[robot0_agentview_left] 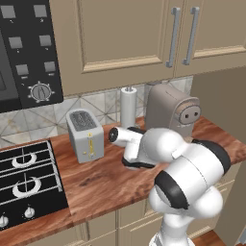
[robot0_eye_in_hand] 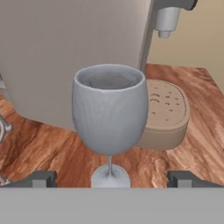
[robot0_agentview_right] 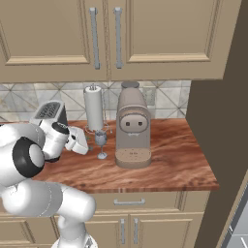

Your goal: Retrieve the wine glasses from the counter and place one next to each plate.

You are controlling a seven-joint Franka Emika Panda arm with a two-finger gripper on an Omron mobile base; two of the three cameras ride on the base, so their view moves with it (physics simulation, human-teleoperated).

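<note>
One wine glass (robot0_eye_in_hand: 109,111) of blue-grey glass stands upright on the wooden counter (robot0_agentview_right: 164,164), just left of a coffee machine. In the right base view the wine glass (robot0_agentview_right: 100,142) is small, in front of the paper towel roll. My gripper (robot0_eye_in_hand: 111,179) is open and level with the glass, which stands between its two dark fingertips (robot0_eye_in_hand: 41,178) at stem height with a wide gap on each side. In the right base view the gripper (robot0_agentview_right: 85,143) comes at the glass from the left. The plates are out of view.
A beige coffee machine (robot0_agentview_right: 131,126) with a round drip tray (robot0_eye_in_hand: 164,116) stands close behind and right of the glass. A paper towel roll (robot0_agentview_right: 93,109), a toaster (robot0_agentview_left: 85,133) and a stove (robot0_agentview_left: 26,178) lie to the left. Upper cabinets (robot0_agentview_right: 111,34) hang overhead.
</note>
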